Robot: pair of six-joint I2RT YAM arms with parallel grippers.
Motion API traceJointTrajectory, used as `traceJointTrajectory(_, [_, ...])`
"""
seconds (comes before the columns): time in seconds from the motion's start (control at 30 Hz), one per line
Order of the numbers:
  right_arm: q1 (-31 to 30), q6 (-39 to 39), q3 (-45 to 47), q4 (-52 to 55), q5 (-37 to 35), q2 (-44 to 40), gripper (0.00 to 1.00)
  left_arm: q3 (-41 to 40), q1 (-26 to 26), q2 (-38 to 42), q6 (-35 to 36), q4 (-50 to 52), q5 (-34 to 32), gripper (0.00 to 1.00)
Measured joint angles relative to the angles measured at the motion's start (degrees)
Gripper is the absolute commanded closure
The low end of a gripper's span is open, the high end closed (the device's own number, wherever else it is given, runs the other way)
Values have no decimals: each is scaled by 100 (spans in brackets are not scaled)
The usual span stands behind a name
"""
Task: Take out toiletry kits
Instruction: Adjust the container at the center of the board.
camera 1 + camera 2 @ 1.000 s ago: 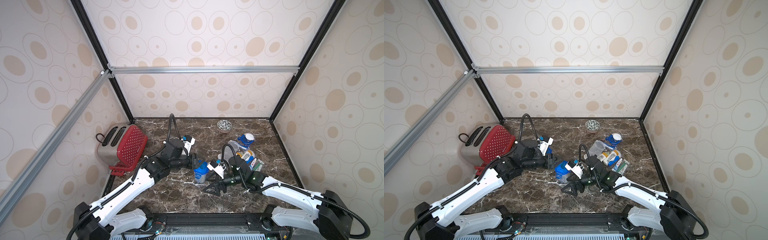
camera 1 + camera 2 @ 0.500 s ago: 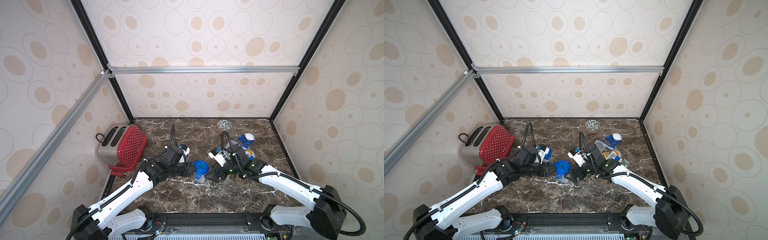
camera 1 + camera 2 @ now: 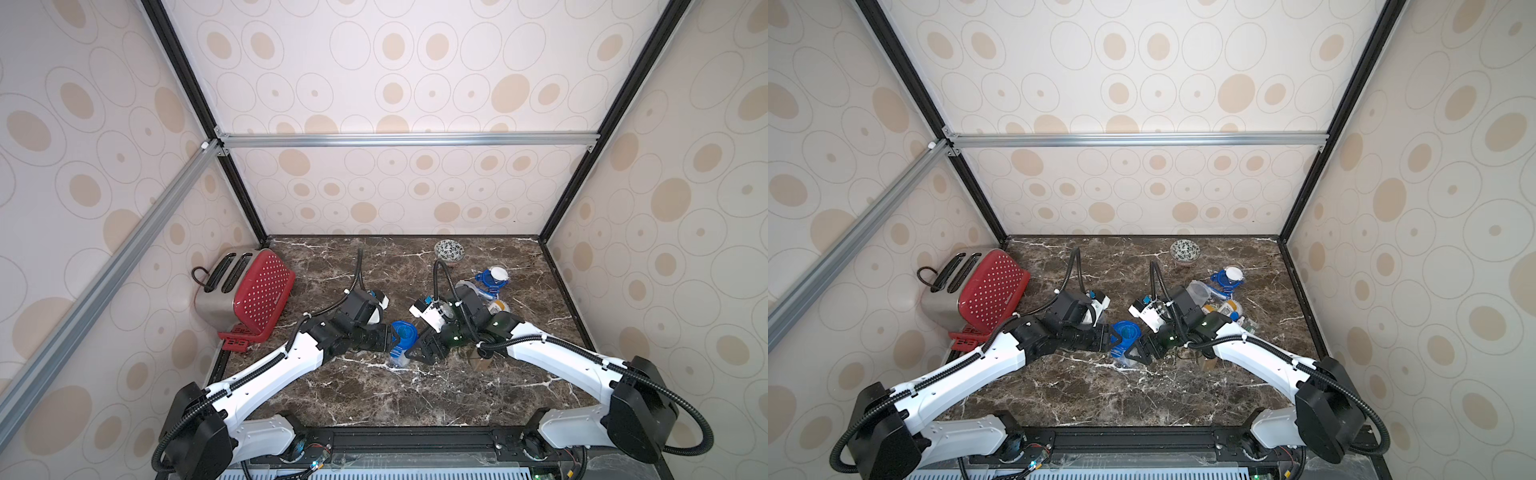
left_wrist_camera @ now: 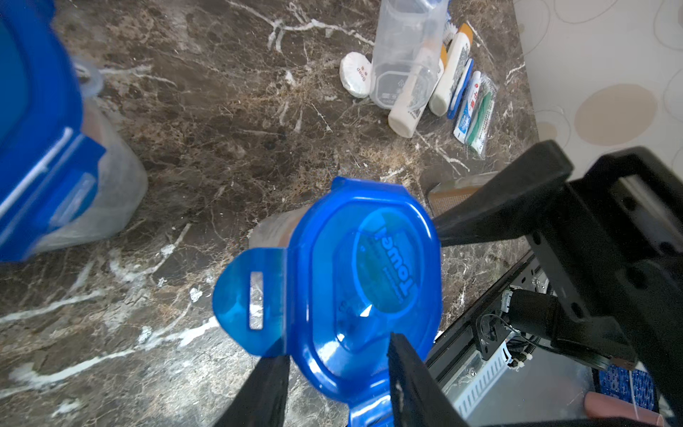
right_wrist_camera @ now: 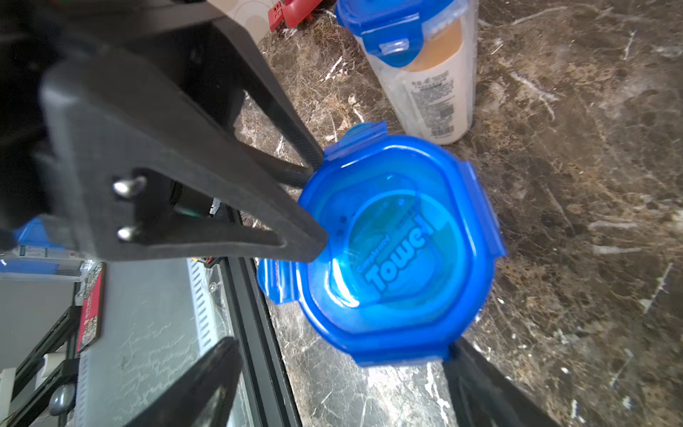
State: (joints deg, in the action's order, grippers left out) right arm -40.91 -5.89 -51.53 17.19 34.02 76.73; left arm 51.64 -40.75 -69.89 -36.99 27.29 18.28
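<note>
Three clear jars: two lidded in blue, one empty on its side. One loose blue lid. Three white bottles: two on the surface, one inside a jar. One soap packet, one toothpaste tube, two toothbrushes, one brown jar, one toaster, one bowl.

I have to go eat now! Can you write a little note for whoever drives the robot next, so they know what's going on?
Pincers: the left pincer has its fingers either side of the centre jar at the lid edge, grip unclear; the right pincer is open, straddling that jar.
Done: an empty jar lies on the table, its kit out beside it.
Left: the centre jar's lid is still on, one clip flipped up. A shut jar beside it holds a bottle. Probably open both and empty them.
</note>
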Motion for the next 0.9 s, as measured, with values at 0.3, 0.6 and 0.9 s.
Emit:
traceJointTrajectory(0.3, [-63, -76, 160, -68, 328, -107, 12, 50, 15, -66, 72, 0, -114, 56])
traceJointTrajectory(0.6, [-275, -341, 551, -505, 691, -234, 12, 199, 22, -203, 197, 42, -258, 54])
traceJointTrajectory(0.9, [-282, -584, 702, -828, 938, -262, 12, 372, 22, -192, 372, 391, -555, 45])
